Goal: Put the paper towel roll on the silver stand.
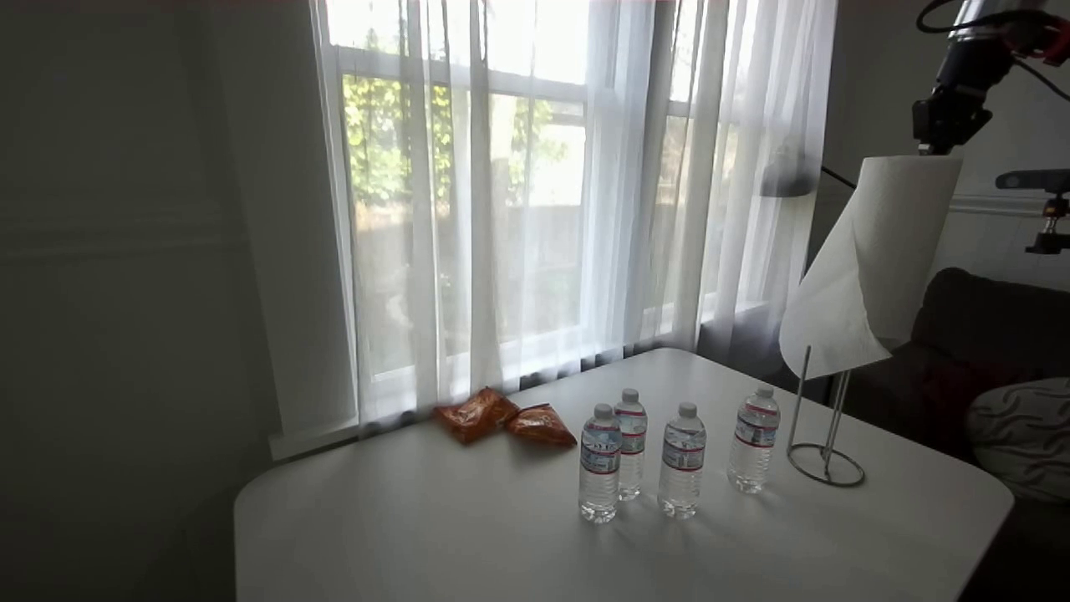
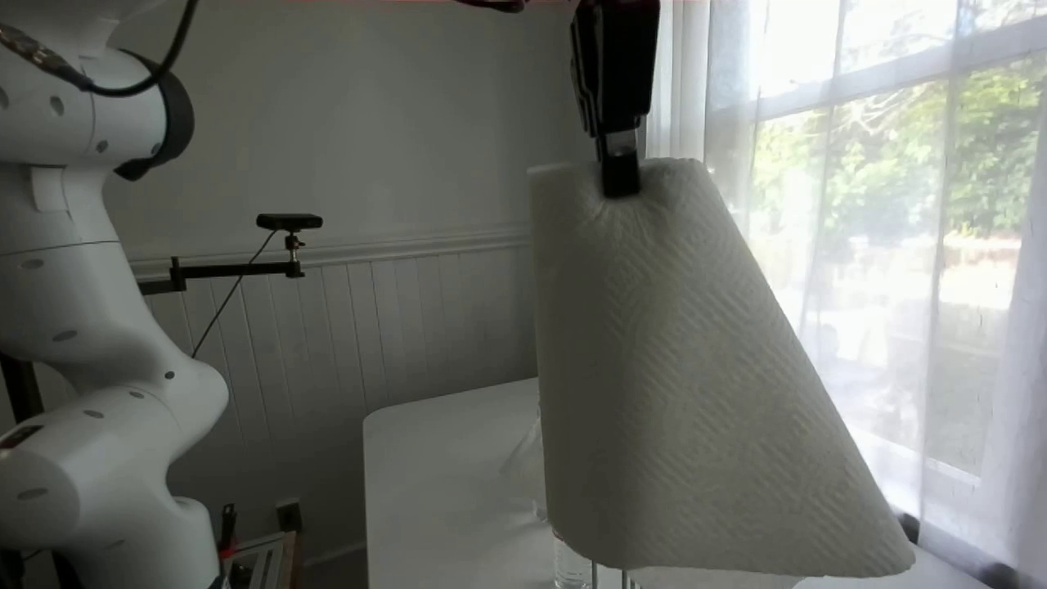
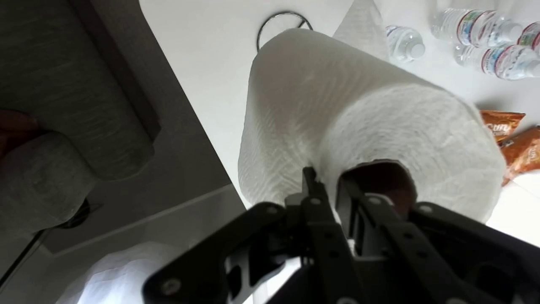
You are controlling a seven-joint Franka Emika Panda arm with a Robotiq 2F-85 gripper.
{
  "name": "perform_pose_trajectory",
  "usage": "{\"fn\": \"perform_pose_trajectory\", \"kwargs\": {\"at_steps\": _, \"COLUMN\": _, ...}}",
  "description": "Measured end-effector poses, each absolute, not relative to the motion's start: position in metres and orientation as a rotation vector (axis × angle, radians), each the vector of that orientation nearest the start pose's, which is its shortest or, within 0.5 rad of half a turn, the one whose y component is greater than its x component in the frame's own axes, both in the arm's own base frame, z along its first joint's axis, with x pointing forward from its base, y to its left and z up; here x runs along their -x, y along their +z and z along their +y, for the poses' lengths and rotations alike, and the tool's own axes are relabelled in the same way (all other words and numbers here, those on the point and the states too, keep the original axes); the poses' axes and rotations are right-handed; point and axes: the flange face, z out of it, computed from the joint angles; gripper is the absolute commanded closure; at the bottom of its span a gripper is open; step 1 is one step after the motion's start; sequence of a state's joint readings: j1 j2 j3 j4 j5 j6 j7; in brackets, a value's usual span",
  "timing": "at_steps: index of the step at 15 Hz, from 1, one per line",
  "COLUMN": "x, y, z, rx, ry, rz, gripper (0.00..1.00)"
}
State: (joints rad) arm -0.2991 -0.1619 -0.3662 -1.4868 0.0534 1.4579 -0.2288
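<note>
The paper towel roll (image 1: 907,242) hangs slightly tilted in the air over the table's end, its loose sheet hanging at one side. It also shows in an exterior view (image 2: 671,368) and the wrist view (image 3: 295,93). My gripper (image 1: 934,149) is shut on the roll's top wall, with one finger in the core hole and one outside, as the wrist view (image 3: 327,179) shows. The silver stand (image 1: 835,422) stands upright below the roll. Its ring (image 3: 287,12) shows past the roll's lower end. The roll and sheet hide the main rod's top; I cannot tell if it is inside the core.
Several water bottles (image 1: 684,460) stand on the white table (image 1: 401,535) near the stand. Two orange snack bags (image 1: 481,415) lie at the window side. A sheer curtain (image 1: 619,209) hangs behind. A camera on a bracket (image 2: 290,221) sticks out near the arm.
</note>
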Motion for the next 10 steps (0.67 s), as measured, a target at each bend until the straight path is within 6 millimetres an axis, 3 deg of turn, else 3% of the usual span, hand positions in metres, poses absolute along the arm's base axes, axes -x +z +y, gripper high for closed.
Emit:
{"fn": "perform_pose_trajectory", "kwargs": {"at_steps": 5, "x": -0.361, "y": 0.749, "z": -0.308, "rx": 3.013, "ry": -0.300, "rz": 0.646, "gripper": 0.97}}
{"fn": "perform_pose_trajectory", "kwargs": {"at_steps": 10, "x": -0.362, "y": 0.742, "z": -0.307, "rx": 3.005, "ry": -0.281, "rz": 0.639, "gripper": 0.97}}
